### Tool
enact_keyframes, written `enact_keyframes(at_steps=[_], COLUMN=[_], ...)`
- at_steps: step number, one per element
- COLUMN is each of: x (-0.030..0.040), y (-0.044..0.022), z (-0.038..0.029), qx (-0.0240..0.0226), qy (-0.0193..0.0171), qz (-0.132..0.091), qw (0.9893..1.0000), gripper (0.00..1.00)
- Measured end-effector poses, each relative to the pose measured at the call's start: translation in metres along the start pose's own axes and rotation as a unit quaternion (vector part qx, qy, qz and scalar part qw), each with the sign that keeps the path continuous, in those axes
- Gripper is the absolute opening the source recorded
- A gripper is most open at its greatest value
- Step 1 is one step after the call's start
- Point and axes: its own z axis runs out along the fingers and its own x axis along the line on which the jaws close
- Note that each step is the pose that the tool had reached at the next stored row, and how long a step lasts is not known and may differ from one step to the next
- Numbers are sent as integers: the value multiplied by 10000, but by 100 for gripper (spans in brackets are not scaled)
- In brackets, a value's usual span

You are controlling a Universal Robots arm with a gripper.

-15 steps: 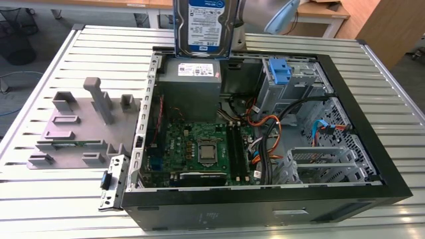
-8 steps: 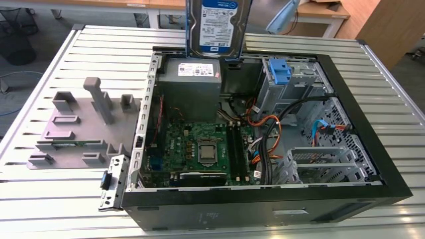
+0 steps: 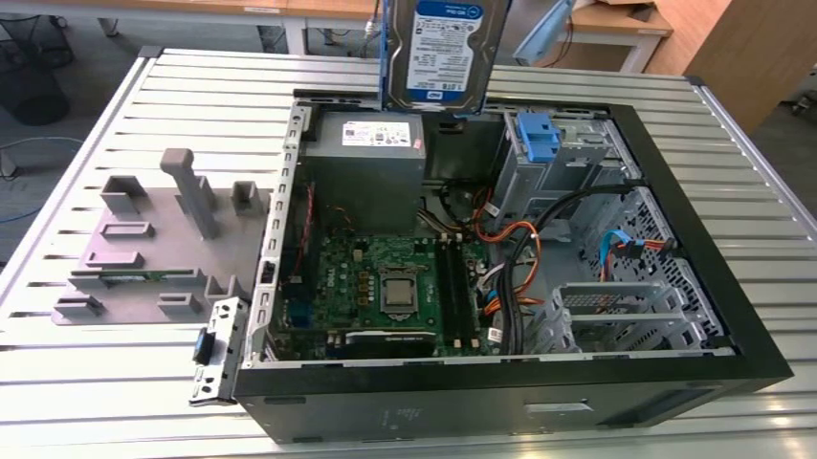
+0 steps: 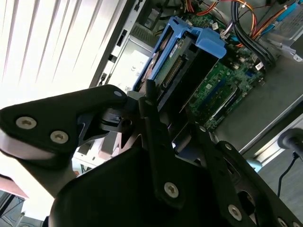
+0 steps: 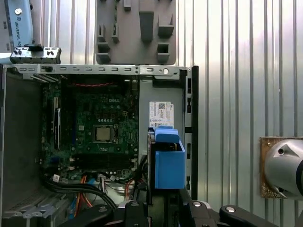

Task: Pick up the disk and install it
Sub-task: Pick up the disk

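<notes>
Above open case (image 3: 511,387): disk (image 3: 447,53) upright, clamped by gripper (image 5: 163,202), lower edge clear.

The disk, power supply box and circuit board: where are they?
disk (image 3: 450,48), exterior view, label face
power supply box (image 3: 364,184), exterior view, grey side
circuit board (image 5: 86,112), first wrist view, green surface

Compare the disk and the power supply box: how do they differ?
The disk hangs upright above the case in the gripper; the power supply box sits inside it. The disk carries a blue-and-white label and blue carrier frame; the box is grey with a white sticker. Both are rectangular metal units.
</notes>
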Motion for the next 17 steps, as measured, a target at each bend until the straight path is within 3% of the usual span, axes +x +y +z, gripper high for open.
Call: enact_keyframes(at_steps=[5, 6, 10, 17], x=[-1, -1, 2, 38], y=[-90, -171, -264, -291], z=[-3, -6, -8, -8], qx=[-4, -8, -11, -12], qy=[0, 1, 1, 0], qz=[0, 0, 0, 0], qw=[10000, 10000, 10000, 10000], gripper=[35, 35, 35, 35])
